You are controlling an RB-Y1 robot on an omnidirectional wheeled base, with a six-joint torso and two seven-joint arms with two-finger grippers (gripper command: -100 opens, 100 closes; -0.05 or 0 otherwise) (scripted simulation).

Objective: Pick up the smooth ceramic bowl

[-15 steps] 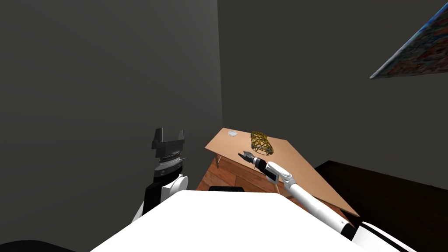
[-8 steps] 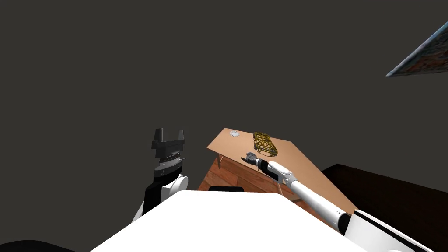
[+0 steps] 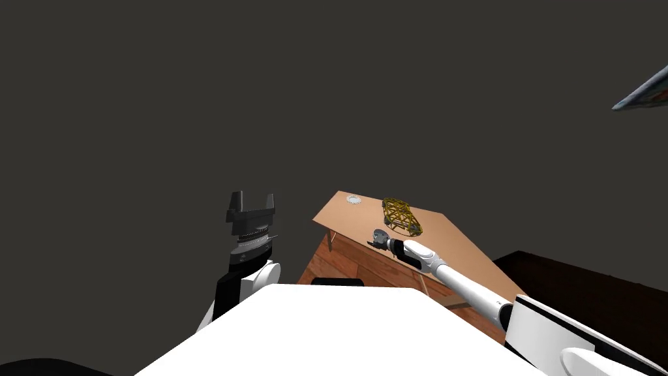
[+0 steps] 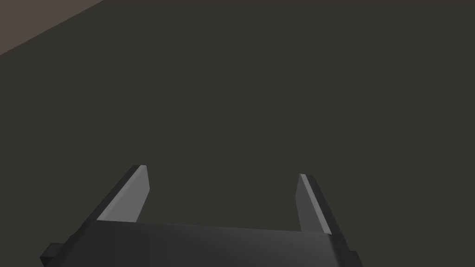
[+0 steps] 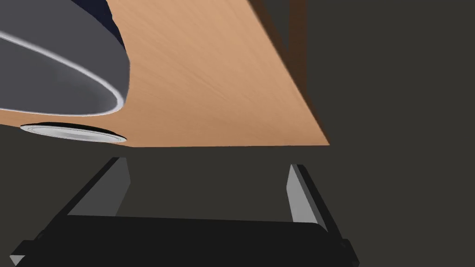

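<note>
Here, right hand (image 5: 206,162) near the grey bowl (image 5: 55,55).
Fingers apart, bowl on the table (image 5: 208,83) outside them; left hand (image 4: 222,169) apart too.

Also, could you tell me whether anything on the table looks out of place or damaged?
Nothing stands out. The grey bowl, wire basket and small white dish all rest on the table, nothing spilled; the dish sits close to its corner.

We read the table (image 5: 208,83) top as light wood w/ fine grain, matt. The bowl (image 5: 55,60) looks smooth and grey, faint sheen at its pale rim. The basket (image 3: 401,217) is yellow wire lattice; the floor (image 3: 339,261) is reddish wood planks.
</note>
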